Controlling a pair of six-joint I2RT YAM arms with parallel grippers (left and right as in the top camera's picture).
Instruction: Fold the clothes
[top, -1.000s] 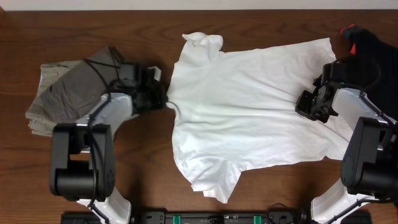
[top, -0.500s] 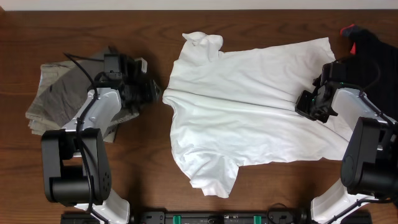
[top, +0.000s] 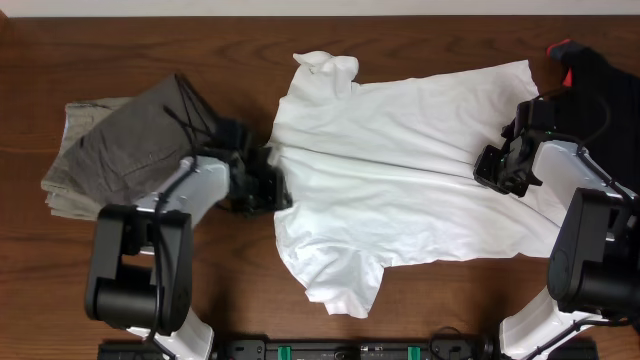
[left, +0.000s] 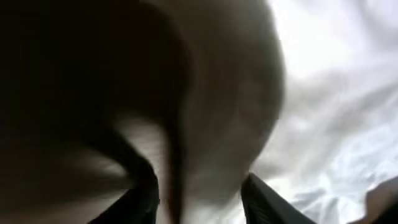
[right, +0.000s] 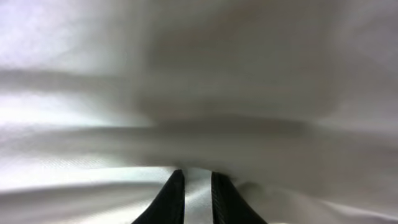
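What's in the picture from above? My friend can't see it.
A white fabric T-shirt lies spread on a brown wooden table. The left robot arm and right robot arm reach its side edges. Left lie grey-khaki cloth trousers, far right a black garment.

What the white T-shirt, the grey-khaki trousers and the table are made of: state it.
White T-shirt: thin matte knit, likely cotton; it drapes in soft creases.
Grey-khaki trousers: heavier woven cloth, matte, lying in flat folds.
Table: dark brown wood or wood veneer, visible grain, slight sheen.
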